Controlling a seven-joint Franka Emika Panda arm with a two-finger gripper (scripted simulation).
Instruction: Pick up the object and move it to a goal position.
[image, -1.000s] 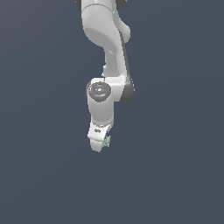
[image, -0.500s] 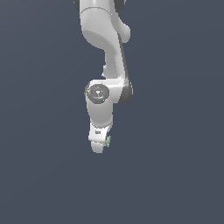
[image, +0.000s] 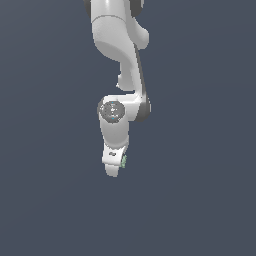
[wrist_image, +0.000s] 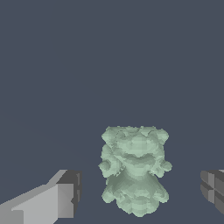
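The biggest thing here by far is the dark slate-blue ground (image: 200, 200), which fills the whole exterior view as one flat, featureless surface with no edges or markings showing. Next up is the white Panda arm (image: 120, 45), which comes down from the top of the exterior view, bends at a round grey-capped joint (image: 112, 110) about halfway down, and then points its last link pretty much straight at the ground. At the bottom of that is the gripper (image: 116, 169), white and blocky, seen side-on from this camera so you really can't read the fingers from here. The wrist view sorts that out: one finger (wrist_image: 57, 199) with its dark pad sits off to one side of the frame and the other finger pad (wrist_image: 213, 190) is way over at the opposite edge, so the hand is spread wide with clear ground showing on both sides of what's between them. Neither pad is touching anything. Smallest of the lot is the object (wrist_image: 134, 168), a pale green knobbly lump, kind of like a stack of bumpy tiers, sitting between the two fingers but nearer to neither by much, with a gap on each side. In the exterior view it's just a tiny green speck (image: 123, 161) peeking out right beside the gripper on the exterior view's right.
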